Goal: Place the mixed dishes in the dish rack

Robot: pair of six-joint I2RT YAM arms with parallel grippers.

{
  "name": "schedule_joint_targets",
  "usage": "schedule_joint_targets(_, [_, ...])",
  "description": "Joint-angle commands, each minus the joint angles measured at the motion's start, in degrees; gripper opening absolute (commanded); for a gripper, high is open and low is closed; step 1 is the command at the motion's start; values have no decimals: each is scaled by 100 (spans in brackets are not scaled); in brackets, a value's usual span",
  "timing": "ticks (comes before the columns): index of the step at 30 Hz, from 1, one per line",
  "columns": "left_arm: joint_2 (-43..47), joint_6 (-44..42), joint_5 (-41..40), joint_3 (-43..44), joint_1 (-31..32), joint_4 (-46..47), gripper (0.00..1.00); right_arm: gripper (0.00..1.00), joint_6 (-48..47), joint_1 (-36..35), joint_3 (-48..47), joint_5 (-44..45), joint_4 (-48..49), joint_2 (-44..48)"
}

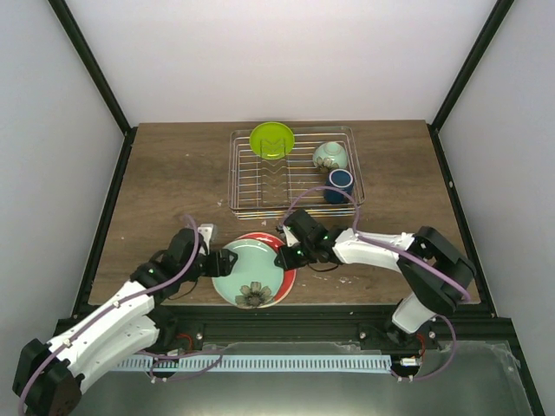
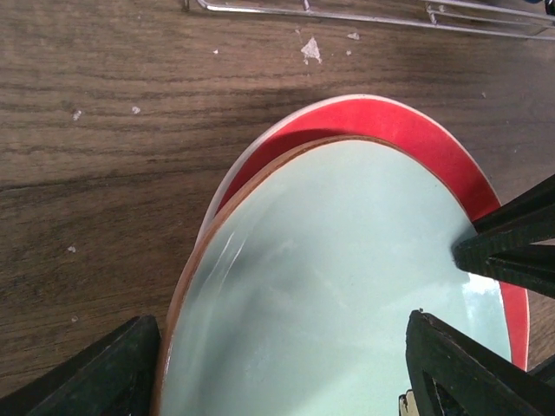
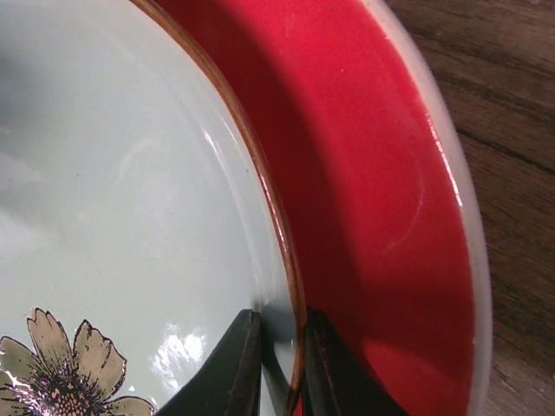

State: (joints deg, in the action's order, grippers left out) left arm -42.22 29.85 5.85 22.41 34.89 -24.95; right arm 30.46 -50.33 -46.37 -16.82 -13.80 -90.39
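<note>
A pale teal plate (image 1: 250, 270) with a brown rim and a flower print lies on a red plate (image 1: 290, 276) near the table's front. My right gripper (image 1: 284, 257) is shut on the pale plate's right rim, one finger above and one below, seen close in the right wrist view (image 3: 283, 316). My left gripper (image 1: 224, 263) is open at the plate's left edge, and the rim lies between its fingers (image 2: 279, 347). The wire dish rack (image 1: 247, 186) at the back holds an upright lime-green plate (image 1: 271, 139), a mint bowl (image 1: 330, 155) and a dark-blue mug (image 1: 339, 180).
The rack's near wire edge (image 2: 364, 16) lies just beyond the plates. Small white crumbs (image 2: 310, 49) lie on the wooden table (image 1: 173, 173). Black frame posts stand at the table's corners.
</note>
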Motion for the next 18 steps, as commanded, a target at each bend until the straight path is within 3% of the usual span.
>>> schedule_joint_targets(1, [-138,124,239,-108,21,90,79,1,-382,-131,59,300,-195,-312])
schedule_joint_targets(9, [-125,185,272,-243,21,176,78,1,-473,-129,-44,237,6,-496])
schedule_joint_targets(15, [35,218,269,-264,18,78,33,1,-481,-128,-76,297,-5,-650])
schedule_joint_targets(18, [176,227,243,-223,22,-18,18,1,-494,-135,-76,366,-51,-692])
